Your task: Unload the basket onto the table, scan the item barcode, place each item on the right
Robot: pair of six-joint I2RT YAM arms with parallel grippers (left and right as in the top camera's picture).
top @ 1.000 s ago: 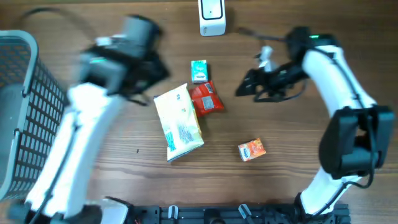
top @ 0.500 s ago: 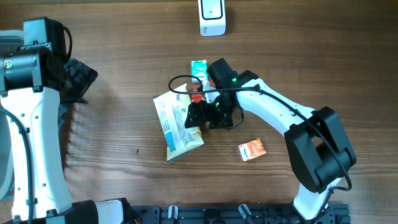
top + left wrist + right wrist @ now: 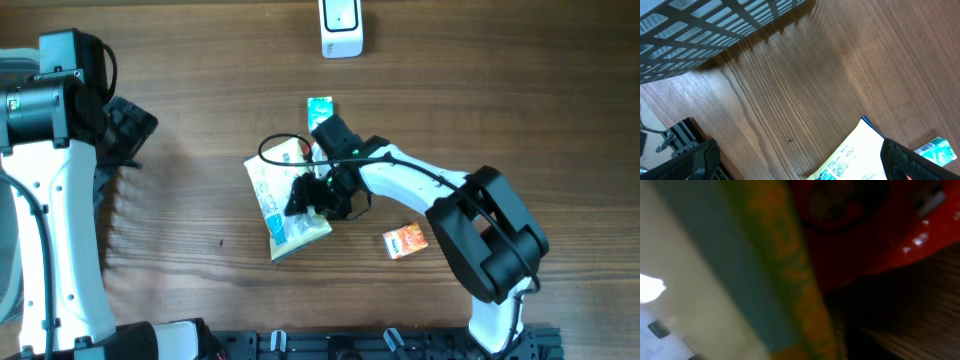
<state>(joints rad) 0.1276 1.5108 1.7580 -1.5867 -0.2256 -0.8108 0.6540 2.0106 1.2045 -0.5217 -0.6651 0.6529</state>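
A cream-yellow packet (image 3: 283, 205) with blue print lies flat at the table's middle. My right gripper (image 3: 308, 196) is down on its right edge, and the fingers do not show clearly in any view. The right wrist view is a blurred close-up of the packet (image 3: 685, 280) and a red pouch (image 3: 865, 225) beside it. A white scanner (image 3: 341, 28) stands at the far edge. My left gripper (image 3: 128, 125) hangs open at the left, holding nothing. In its wrist view the left gripper (image 3: 807, 167) frames the packet's corner (image 3: 860, 155).
A small green box (image 3: 320, 108) lies just behind the packet, and an orange box (image 3: 405, 241) sits to the front right. A grey wire basket (image 3: 715, 30) stands at the left edge under my left arm.
My right arm swung left from near the scanner and came down onto the packet, its jaws narrowing. My left arm drew back from the middle to the left edge.
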